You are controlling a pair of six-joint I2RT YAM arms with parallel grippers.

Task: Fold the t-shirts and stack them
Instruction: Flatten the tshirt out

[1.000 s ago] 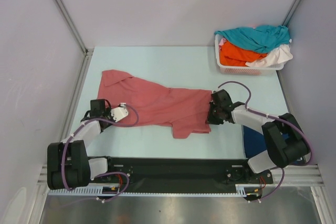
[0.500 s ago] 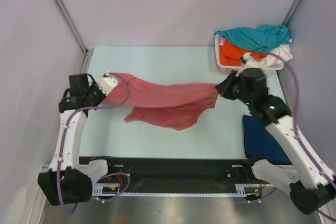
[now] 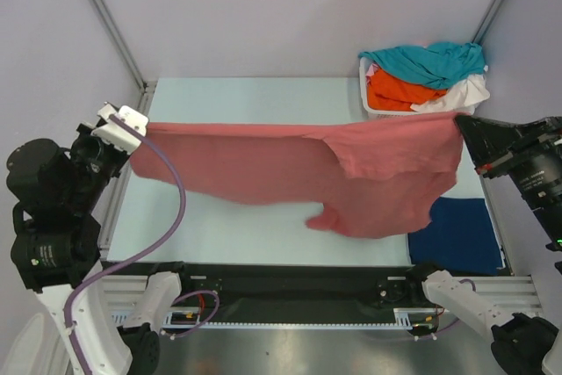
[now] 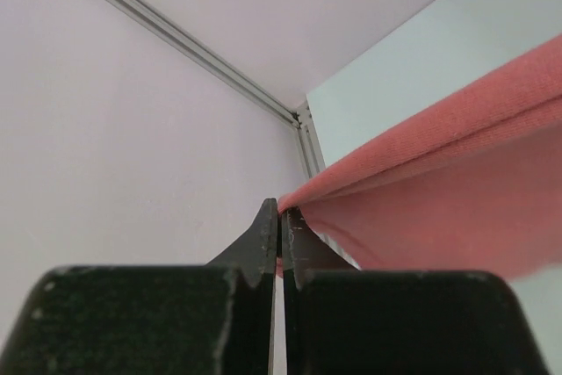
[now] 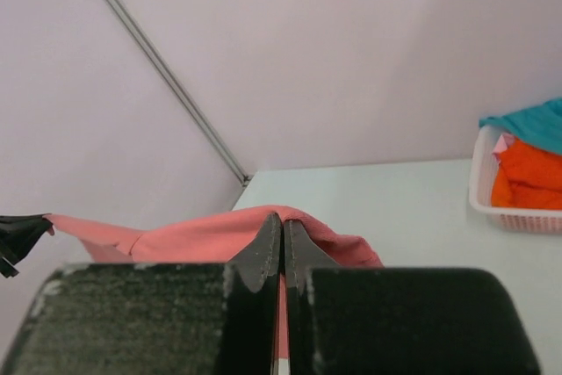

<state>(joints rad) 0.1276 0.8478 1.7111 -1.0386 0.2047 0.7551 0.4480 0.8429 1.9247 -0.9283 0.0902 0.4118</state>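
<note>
We see a pale blue-green surface closed in by plain lilac-white walls, with grey metal posts slanting up at the back corners. At the far right corner of the surface sits a white lattice basket, heaped with a teal t-shirt, an orange t-shirt and a white t-shirt that spill over its rim. A navy blue t-shirt lies flat at the near right edge, just beyond the arm bases.

Bare surface shows behind the lifted cloth, from the left wall across to the basket. We see another bare stretch on the near left, below the hanging hem. The basket and the navy blue t-shirt crowd the right side.

The salmon-red t-shirt hangs in the air, stretched nearly wall to wall. Its top edge is drawn taut and its body sags deepest on the right, where in our top view it overlaps the far edge of the navy blue t-shirt. We cannot tell whether the hem touches anything.

Both arms are raised high at the side edges, hands turned inward. The left hand is pinched tight on the left end of that top edge. The right hand is clamped on the right end, and a sliver of red cloth shows between its fingers in the wrist view.
</note>
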